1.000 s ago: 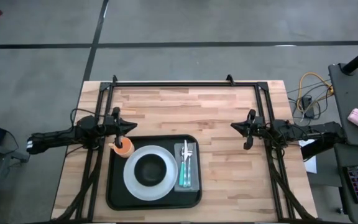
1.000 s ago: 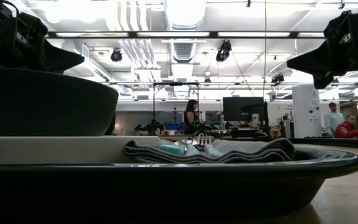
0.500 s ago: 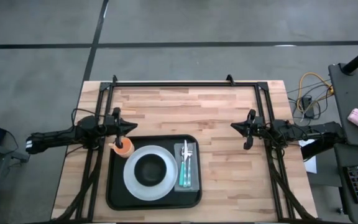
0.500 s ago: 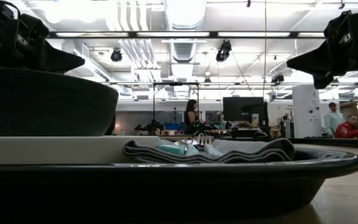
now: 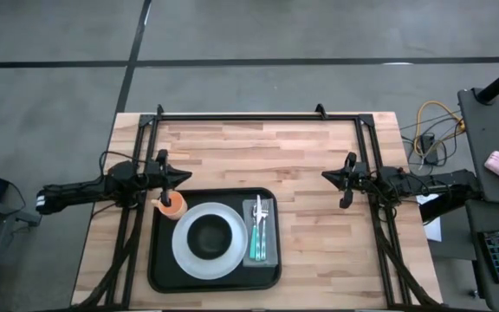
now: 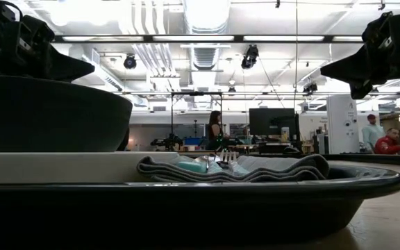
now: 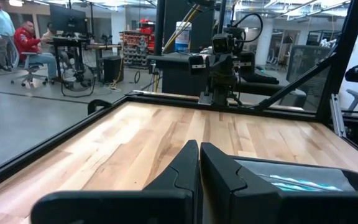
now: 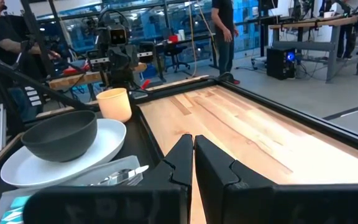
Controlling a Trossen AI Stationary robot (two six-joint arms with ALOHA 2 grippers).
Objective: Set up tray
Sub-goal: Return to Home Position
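- Tray [image 5: 161, 274], the large black rectangular one with rounded corners and a raised rim, sits at the front edge of the pale wooden table [image 5: 301, 147], close under the low camera. It lies left of the table's middle, and its long axis runs side to side between your two arms.
- On it you have a round white plate [image 5: 186, 262] carrying a dark bowl [image 5: 208, 234]. An orange cup [image 5: 172, 204] stands at the back-left corner. A flat grey napkin [image 5: 273, 247] lies along the right end, with green-and-white cutlery [image 5: 257, 230] laid lengthwise on it.
- Your left gripper [image 5: 186, 177] is the nearer one. It hangs just behind the tray's back-left corner, close to the orange cup, and points toward the table's middle. Its fingers are pressed together with nothing between them.
- Your right gripper [image 5: 325, 176] faces it from the other side, well apart from the tray's right end. From there the tray lies ahead of it and toward the front edge. Its fingers are likewise closed and empty.
- By the look of it, the tray is fully laid and only parking the arms is left. When you draw the left arm back, take it away from the cup, not across it.
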